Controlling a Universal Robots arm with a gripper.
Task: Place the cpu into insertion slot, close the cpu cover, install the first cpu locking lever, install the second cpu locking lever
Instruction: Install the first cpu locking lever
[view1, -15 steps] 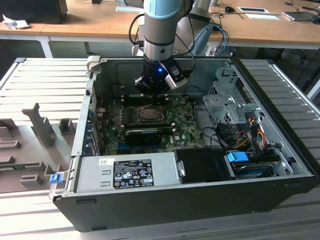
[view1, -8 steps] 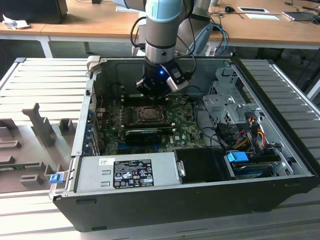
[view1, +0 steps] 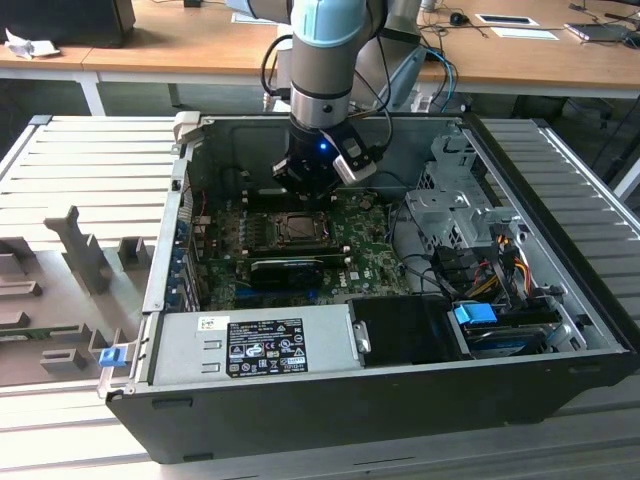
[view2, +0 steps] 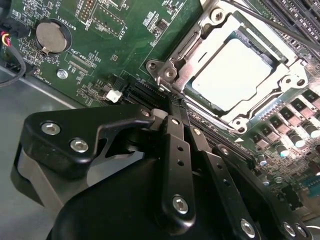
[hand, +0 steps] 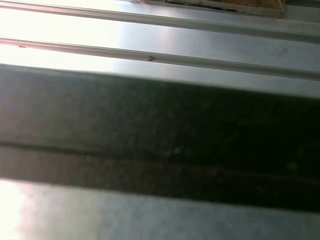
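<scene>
In the second wrist view the cpu (view2: 232, 75), a pale square chip, lies in the insertion slot (view2: 167, 72) on the green board. The cpu cover (view2: 285, 87), a metal frame, lies flat around it. A thin dark lever rod (view2: 270, 22) runs along the far side of the socket. My gripper (view2: 175, 104) has its black fingers (view2: 177, 150) pressed together, and their tips are at the socket's near corner with nothing visible between them. In the exterior view the gripper (view1: 305, 190) hangs inside the open computer case, just behind the insertion slot (view1: 298, 228).
A long black card (view1: 290, 268) lies in front of the socket. A power supply (view1: 250, 345) fills the case's near side, with a drive cage (view1: 450, 200) and cables (view1: 490, 260) on the exterior view's right. A coin battery (view2: 50, 36) sits on the board. Ribbed grey metal (hand: 160, 30) surrounds the case.
</scene>
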